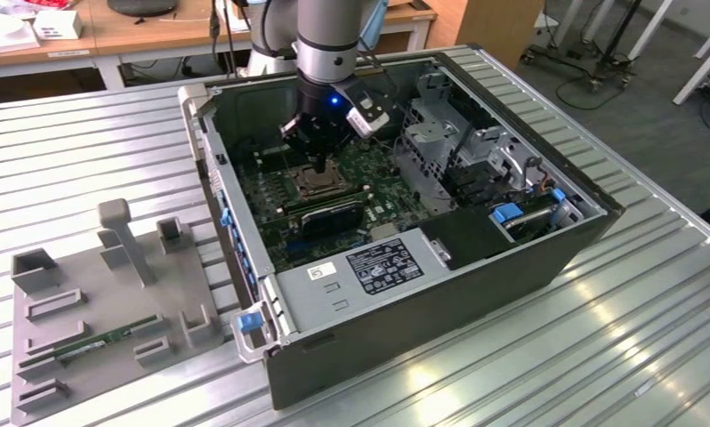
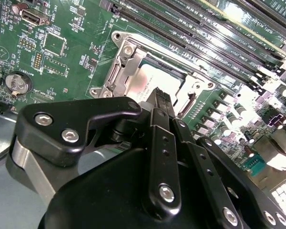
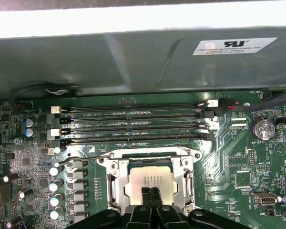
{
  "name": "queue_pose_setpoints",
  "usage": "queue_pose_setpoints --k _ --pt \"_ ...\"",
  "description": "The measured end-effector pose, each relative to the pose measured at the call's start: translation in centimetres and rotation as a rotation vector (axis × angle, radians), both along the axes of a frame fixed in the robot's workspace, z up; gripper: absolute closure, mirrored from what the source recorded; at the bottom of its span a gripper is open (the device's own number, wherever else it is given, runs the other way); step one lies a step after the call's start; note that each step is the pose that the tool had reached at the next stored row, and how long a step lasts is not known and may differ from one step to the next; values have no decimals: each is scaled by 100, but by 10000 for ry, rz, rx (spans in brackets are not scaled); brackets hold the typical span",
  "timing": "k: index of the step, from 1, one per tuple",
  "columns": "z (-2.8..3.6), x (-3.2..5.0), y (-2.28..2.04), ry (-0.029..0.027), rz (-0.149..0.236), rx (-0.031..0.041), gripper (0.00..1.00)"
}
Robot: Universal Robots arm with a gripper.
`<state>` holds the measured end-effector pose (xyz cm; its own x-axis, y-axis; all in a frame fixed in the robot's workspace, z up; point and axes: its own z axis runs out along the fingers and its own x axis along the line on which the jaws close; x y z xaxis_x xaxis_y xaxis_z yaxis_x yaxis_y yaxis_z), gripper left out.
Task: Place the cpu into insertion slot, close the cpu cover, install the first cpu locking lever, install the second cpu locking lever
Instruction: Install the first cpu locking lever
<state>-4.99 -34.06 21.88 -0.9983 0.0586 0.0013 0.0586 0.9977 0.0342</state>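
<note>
Inside the open computer case [image 1: 568, 231], the cpu [image 3: 150, 177] lies flat in the insertion slot [image 1: 316, 184] on the green board, its silvery face showing. The cpu cover [image 3: 186, 183] lies down around it as a metal frame with a cut-out centre. My gripper [image 3: 150, 193] points straight down over the cpu, with its two black fingers pressed together and nothing between them. The tips sit at the cpu's face [image 2: 150, 78] near one edge; whether they touch it I cannot tell. A thin wire lever [image 3: 78, 160] sticks out from one corner of the socket.
Long black memory slots [image 3: 133, 124] run beside the socket, with the case wall [image 3: 133, 62] just beyond. A row of capacitors [image 3: 54, 186] stands on one side. Outside the case, a grey fixture [image 1: 106, 302] holds a green memory stick [image 1: 100, 342]. A drive cage [image 1: 450, 142] stands near the arm.
</note>
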Motion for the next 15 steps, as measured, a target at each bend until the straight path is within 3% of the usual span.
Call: queue_pose_setpoints --k 6,15 --pt "27 0 0 7 0 0 89" --pt "158 0 0 7 0 0 89"
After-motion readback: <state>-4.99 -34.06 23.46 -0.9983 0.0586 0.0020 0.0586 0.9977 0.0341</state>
